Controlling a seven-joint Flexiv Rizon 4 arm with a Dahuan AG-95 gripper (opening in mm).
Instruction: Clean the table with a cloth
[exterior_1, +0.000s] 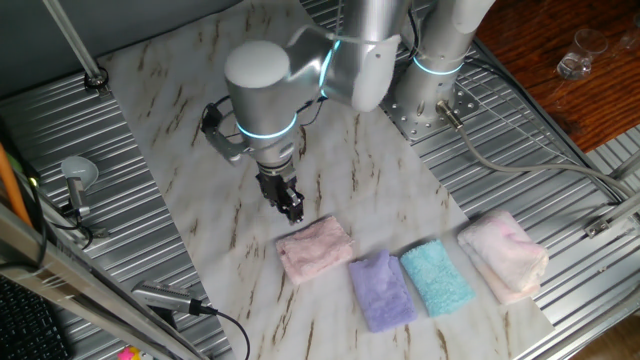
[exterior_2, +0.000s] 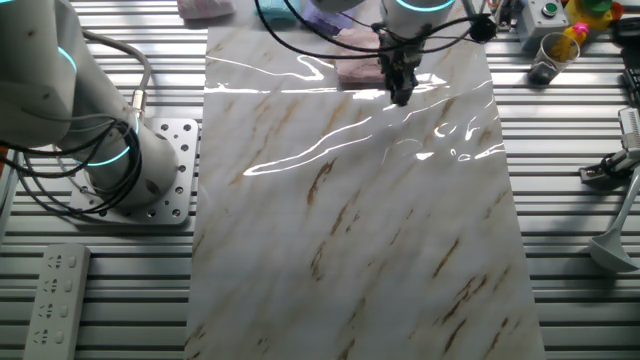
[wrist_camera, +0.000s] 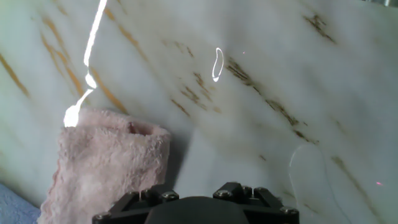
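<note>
The table (exterior_1: 200, 120) is a white marble-look slab with brown veins; it also fills the other fixed view (exterior_2: 350, 230) and the hand view (wrist_camera: 280, 74). The cloth (exterior_1: 315, 250), a small fluffy dusty-pink towel, lies folded on the slab's near half. It also shows in the other fixed view (exterior_2: 360, 72) and at the lower left of the hand view (wrist_camera: 106, 162). My gripper (exterior_1: 291, 210) hangs just above the slab, close beside the cloth's far corner, apart from it. Its fingers are apart and empty (exterior_2: 400, 92). The hand view shows the two fingers at its bottom edge.
A purple towel (exterior_1: 382, 290), a teal towel (exterior_1: 437, 278) and a larger pale pink-white towel (exterior_1: 505, 255) lie in a row right of the cloth. The arm's base (exterior_1: 430, 90) stands on ribbed grey metal beside the slab. A camera with a cable lies on the metal.
</note>
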